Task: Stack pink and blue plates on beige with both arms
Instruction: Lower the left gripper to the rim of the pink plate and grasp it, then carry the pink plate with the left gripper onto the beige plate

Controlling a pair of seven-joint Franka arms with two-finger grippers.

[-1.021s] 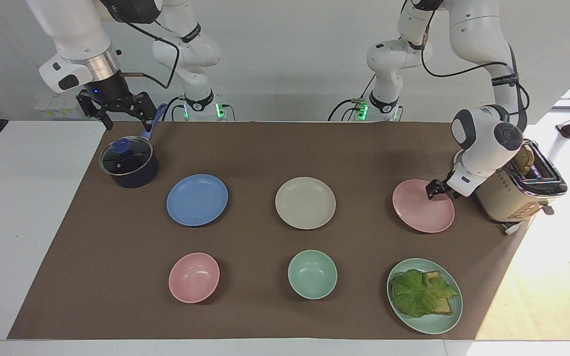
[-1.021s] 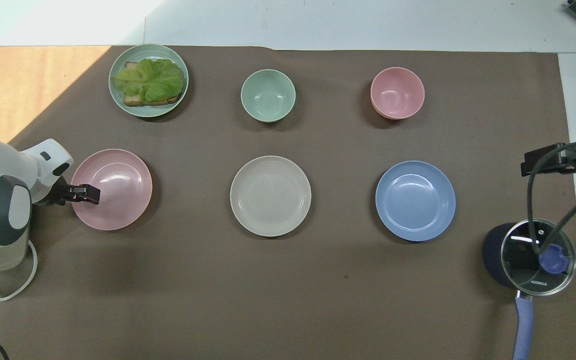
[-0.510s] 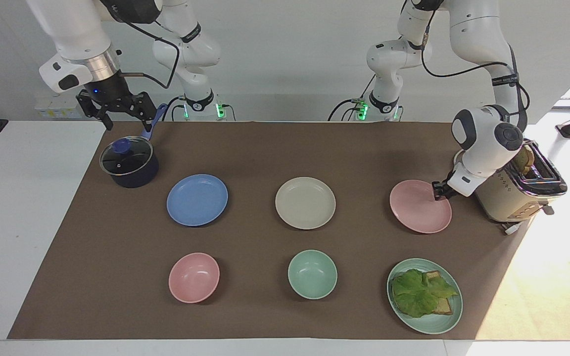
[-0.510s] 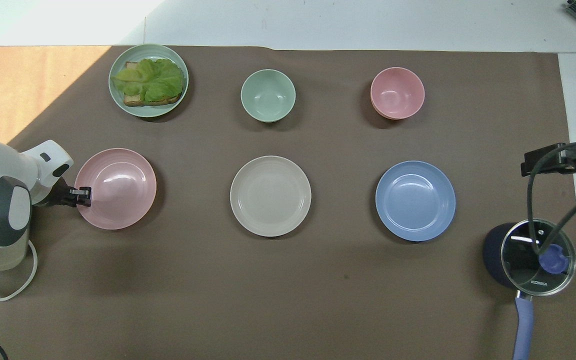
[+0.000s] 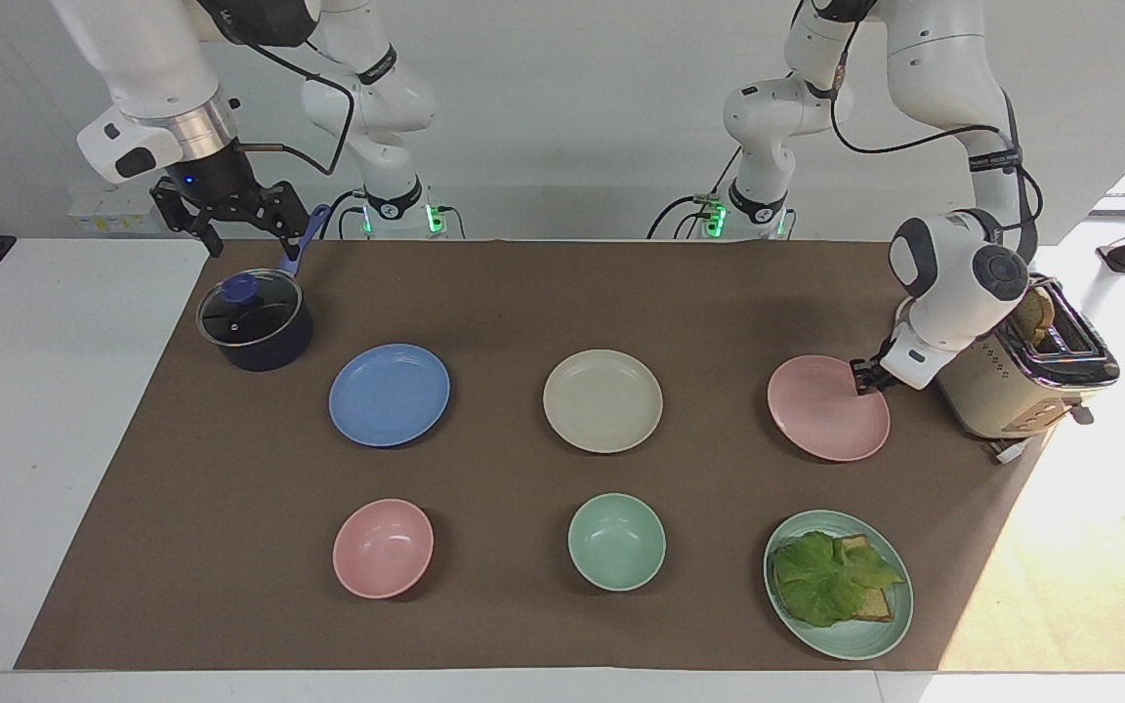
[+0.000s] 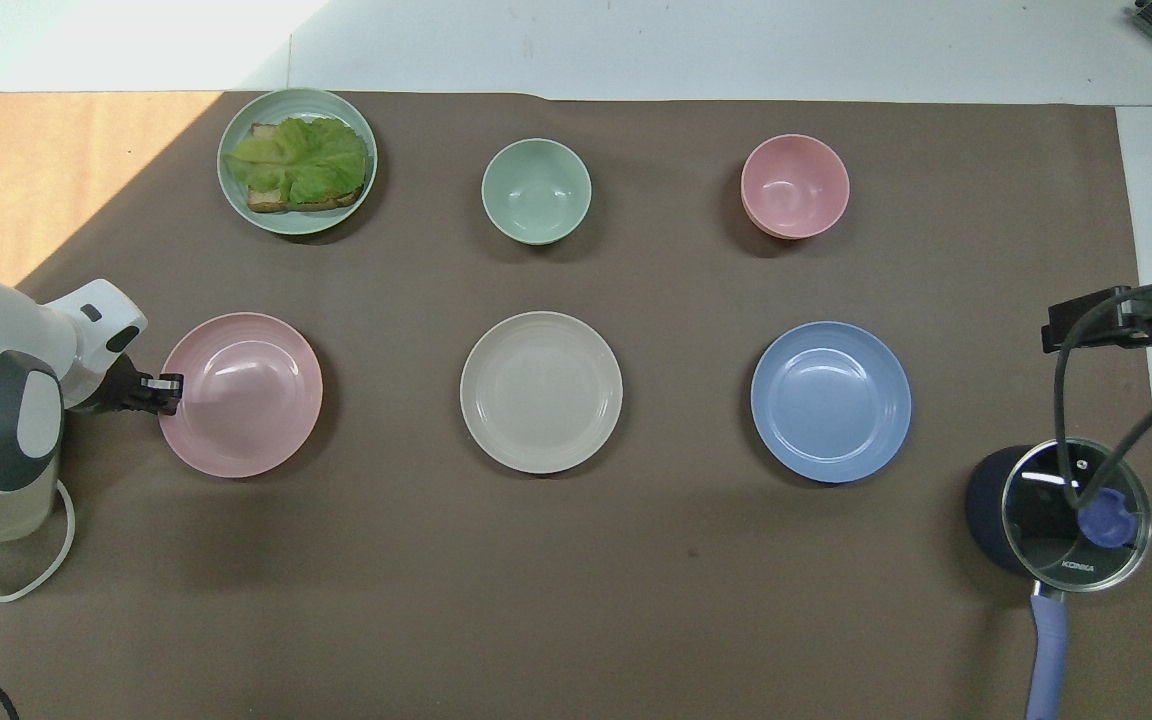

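Note:
The pink plate (image 5: 821, 415) (image 6: 246, 400) lies toward the left arm's end of the table. My left gripper (image 5: 860, 381) (image 6: 168, 385) is shut on the rim that faces the toaster. The beige plate (image 5: 603, 400) (image 6: 541, 392) sits in the middle of the mat. Beside it, toward the right arm's end, is the blue plate (image 5: 389, 394) (image 6: 831, 402). My right gripper (image 5: 230, 229) waits open in the air over the pot, holding nothing.
A dark lidded pot (image 5: 255, 320) stands near the right arm's base, and a cream toaster (image 5: 1021, 376) close by the left wrist. Farther from the robots are a pink bowl (image 5: 383, 548), a green bowl (image 5: 616, 541) and a green plate (image 5: 851, 640) with a lettuce sandwich.
The left gripper's fingers closed on the pink plate's rim. The plate shifted slightly toward the beige plate. The right arm has not moved.

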